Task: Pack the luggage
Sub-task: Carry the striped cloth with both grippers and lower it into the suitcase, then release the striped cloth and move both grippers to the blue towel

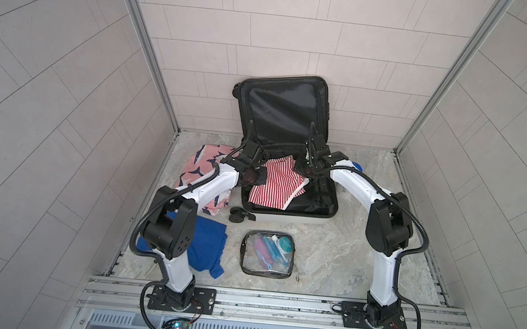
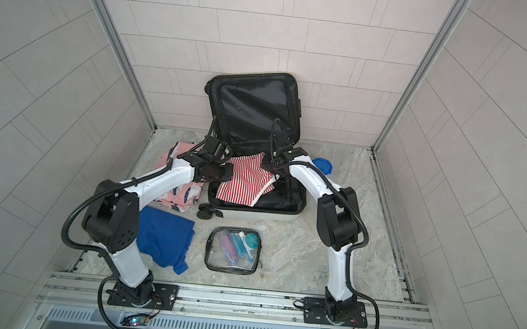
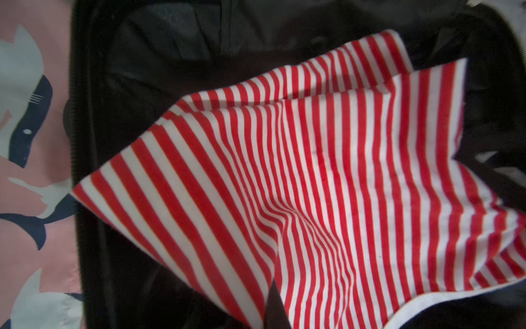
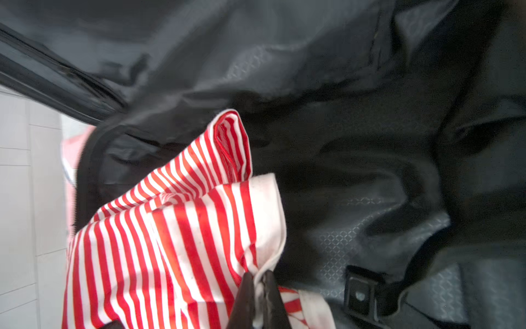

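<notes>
The luggage [image 1: 283, 219] [image 2: 250, 215] lies open at the back of the floor. Its white shell is down, and its black-lined lid leans on the tiled wall. A red-and-white striped garment [image 1: 276, 186] [image 2: 243, 183] hangs over the lower half, stretched between both grippers. My left gripper [image 1: 254, 177] [image 3: 274, 302] is shut on its left edge, where the cloth bunches at the dark fingers. My right gripper [image 1: 301, 169] [image 4: 259, 282] is shut on the white-hemmed right corner of the garment [image 4: 170, 242]. Black lining [image 3: 170, 57] [image 4: 370, 142] shows beneath the cloth.
A pink shark-print garment [image 1: 201, 169] lies left of the case, with a blue garment [image 1: 207, 246] in front of it under the left arm. A clear toiletry pouch [image 1: 267, 254] sits front centre. A blue object [image 2: 322, 166] lies right of the case, which is walled in on three sides.
</notes>
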